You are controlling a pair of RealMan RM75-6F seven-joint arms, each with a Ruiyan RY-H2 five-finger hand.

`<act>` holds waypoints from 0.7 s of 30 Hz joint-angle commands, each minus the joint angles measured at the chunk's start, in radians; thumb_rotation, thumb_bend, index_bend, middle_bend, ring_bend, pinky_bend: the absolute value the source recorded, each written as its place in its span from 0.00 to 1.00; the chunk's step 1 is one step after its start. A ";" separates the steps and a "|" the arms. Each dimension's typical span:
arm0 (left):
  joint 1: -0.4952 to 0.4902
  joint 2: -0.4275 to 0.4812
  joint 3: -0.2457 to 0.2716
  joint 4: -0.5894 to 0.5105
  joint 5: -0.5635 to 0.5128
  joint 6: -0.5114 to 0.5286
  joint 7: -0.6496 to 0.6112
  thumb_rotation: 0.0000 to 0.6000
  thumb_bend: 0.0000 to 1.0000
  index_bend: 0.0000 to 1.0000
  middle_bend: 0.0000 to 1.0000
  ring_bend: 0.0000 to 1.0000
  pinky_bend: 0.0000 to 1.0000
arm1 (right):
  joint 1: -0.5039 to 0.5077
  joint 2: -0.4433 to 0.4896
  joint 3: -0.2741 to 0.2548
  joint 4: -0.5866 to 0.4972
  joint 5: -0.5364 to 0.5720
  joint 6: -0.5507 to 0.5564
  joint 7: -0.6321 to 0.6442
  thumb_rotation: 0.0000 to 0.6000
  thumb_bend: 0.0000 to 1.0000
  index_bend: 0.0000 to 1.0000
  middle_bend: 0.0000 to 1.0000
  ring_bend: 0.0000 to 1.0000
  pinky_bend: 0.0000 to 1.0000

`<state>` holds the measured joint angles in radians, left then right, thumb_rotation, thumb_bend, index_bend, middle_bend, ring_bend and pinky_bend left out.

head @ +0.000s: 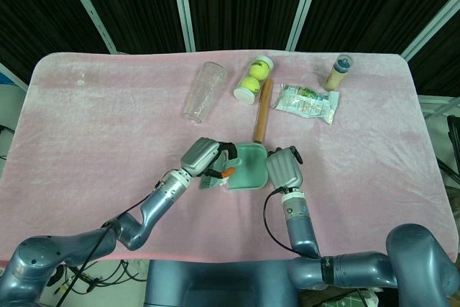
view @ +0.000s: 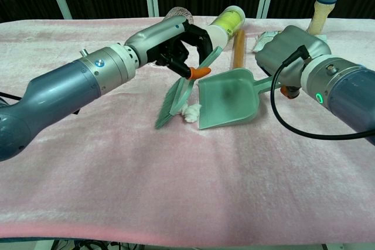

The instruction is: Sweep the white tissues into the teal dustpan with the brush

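step: sweep tissues into dustpan | left hand (view: pixel 176 45) grasps brush (view: pixel 181 89), bristles on table beside tissues (view: pixel 190 112) | tissues bunched touching dustpan (view: pixel 231 98) lip, not inside yet | right hand (view: pixel 290 51) holds dustpan handle | tip: keep bristles low, push straight across lip, hold pan steady

On the pink-covered surface (head: pixel 86 127), a clear glass (head: pixel 203 91) lies left of a tennis-ball tube (head: pixel 254 78). A wooden rod (head: pixel 262 111) lies beside the tube; right of it, a snack packet (head: pixel 307 101) and small bottle (head: pixel 338 72).
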<state>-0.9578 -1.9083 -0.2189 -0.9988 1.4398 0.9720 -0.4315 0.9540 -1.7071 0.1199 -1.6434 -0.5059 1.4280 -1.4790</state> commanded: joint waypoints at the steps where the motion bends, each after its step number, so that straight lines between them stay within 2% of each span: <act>1: -0.014 -0.038 -0.013 0.024 0.002 0.018 0.011 1.00 0.50 0.74 0.81 0.86 0.95 | 0.000 0.000 -0.001 -0.003 -0.001 0.000 0.000 1.00 0.58 0.82 0.74 0.76 0.66; 9: -0.029 -0.109 -0.040 0.078 -0.004 0.059 0.009 1.00 0.50 0.74 0.81 0.86 0.95 | 0.002 0.005 -0.003 -0.017 -0.005 0.006 -0.007 1.00 0.58 0.82 0.74 0.76 0.66; 21: -0.026 -0.079 -0.069 0.036 0.001 0.111 -0.010 1.00 0.50 0.74 0.81 0.86 0.95 | 0.002 0.019 -0.004 -0.046 -0.007 0.018 -0.016 1.00 0.58 0.82 0.74 0.77 0.66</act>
<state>-0.9851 -1.9939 -0.2821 -0.9552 1.4421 1.0765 -0.4407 0.9568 -1.6885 0.1160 -1.6883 -0.5132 1.4456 -1.4953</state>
